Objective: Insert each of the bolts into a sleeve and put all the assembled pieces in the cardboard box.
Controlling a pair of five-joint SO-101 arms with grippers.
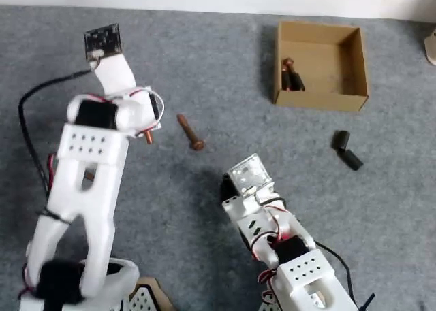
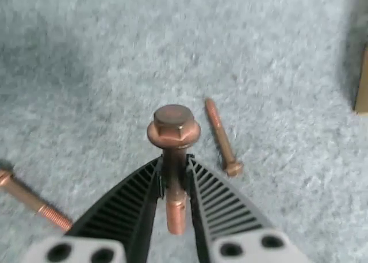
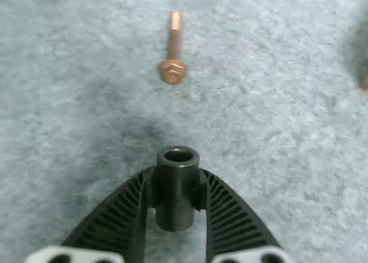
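Left wrist view: my left jaws pinch a copper bolt (image 2: 173, 159); right wrist view: right jaws clamp a black sleeve (image 3: 177, 188). Mating off-axis could jam them.

Soft, even light fell from above on the grey carpet (image 1: 204, 66), bright yet free of glare, and cast only faint, diffuse shadows: a dark band outside one wall of the cardboard box (image 1: 320, 100) and a dim smudge ahead of the right gripper (image 3: 175, 179).
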